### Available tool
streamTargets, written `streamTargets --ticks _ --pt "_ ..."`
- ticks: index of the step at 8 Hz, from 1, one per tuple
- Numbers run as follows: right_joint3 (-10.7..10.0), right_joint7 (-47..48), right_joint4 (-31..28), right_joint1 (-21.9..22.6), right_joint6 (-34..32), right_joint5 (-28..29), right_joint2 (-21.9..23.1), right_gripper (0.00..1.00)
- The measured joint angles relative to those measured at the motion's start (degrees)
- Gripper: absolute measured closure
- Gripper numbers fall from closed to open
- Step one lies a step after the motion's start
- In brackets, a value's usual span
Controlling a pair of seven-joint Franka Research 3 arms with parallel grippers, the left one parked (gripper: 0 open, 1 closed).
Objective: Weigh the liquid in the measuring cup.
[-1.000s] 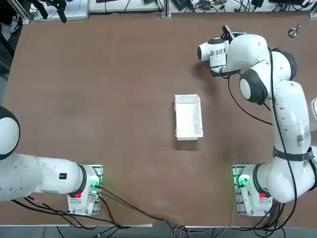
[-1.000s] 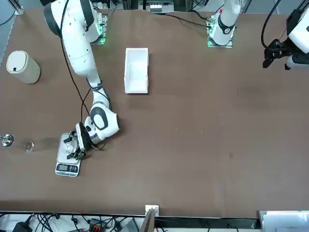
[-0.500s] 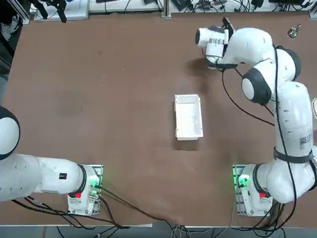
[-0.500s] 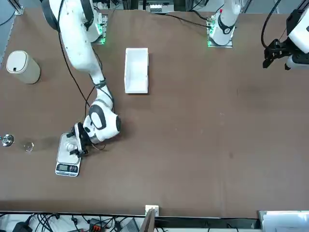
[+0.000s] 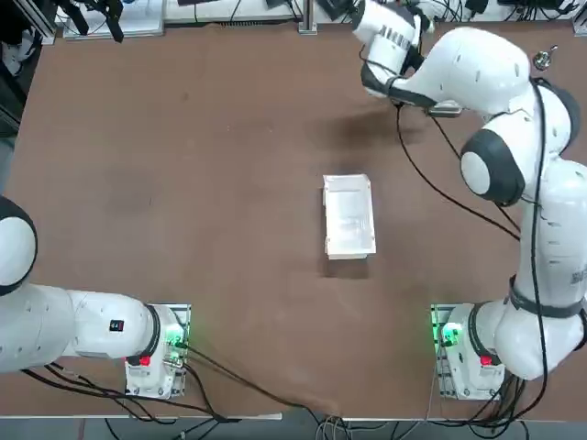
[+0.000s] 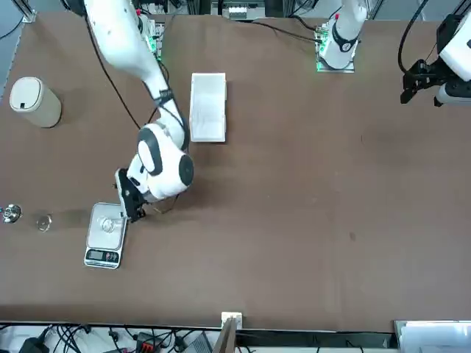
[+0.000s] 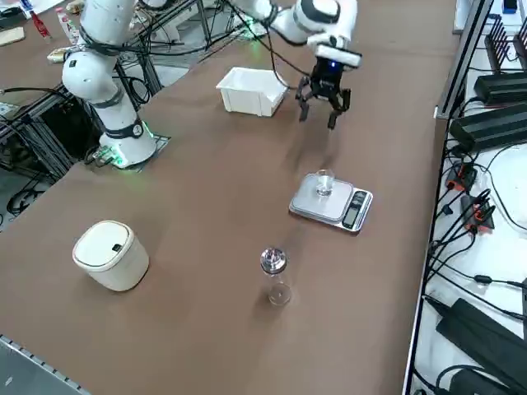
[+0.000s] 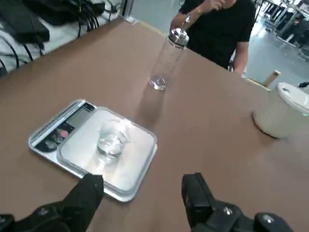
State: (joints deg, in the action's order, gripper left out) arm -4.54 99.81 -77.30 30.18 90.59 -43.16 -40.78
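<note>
— Where is the right pincer (image 7: 323, 104) at this moment?

— It hangs in the air above the brown counter (image 7: 206, 214), its two black fingers (image 8: 87, 193) spread apart with nothing between them. It touches nothing.

— And the small clear glass measuring cup (image 7: 324, 183)?

— It stands upright on the flat grey scale with rounded corners (image 7: 331, 202), about in the middle of the silver weighing plate, a little liquid showing at its bottom. From the pincer, the scale lies below and a short way off, toward the counter's far edge; the cup is well clear of both fingers. The scale's dark display strip sits on the side of the plate farther from the pincer's arm.

— What else is near?

— Beyond the scale from the pincer stands a tall clear bottle with a shiny metal cap (image 7: 273, 272), apart from the scale. Farther still sits a cream round container with a lid (image 7: 111, 254). On the arm's side of the pincer, the white rectangular tray (image 7: 251, 91) rests on the counter, well away from it. A person in a black top (image 8: 219, 26) stands past the counter's end.
</note>
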Motion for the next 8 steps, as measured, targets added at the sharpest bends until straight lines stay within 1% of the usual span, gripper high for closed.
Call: streamTargets --ticks 1,3,5,6,8 --pt "-0.1 -5.9 1.2 -0.2 -1.8 2.8 1.8 0.00" --pt "-0.2 -18.9 1.8 -0.5 -4.8 5.6 6.0 0.00" --pt "-0.7 -35.4 2.1 -2.5 -5.7 9.4 10.7 0.00" --pt "-0.9 -44.6 2.3 -4.9 -5.7 13.1 13.5 0.00" --pt "-1.1 -63.6 2.5 -11.9 -5.6 22.5 19.7 0.00"
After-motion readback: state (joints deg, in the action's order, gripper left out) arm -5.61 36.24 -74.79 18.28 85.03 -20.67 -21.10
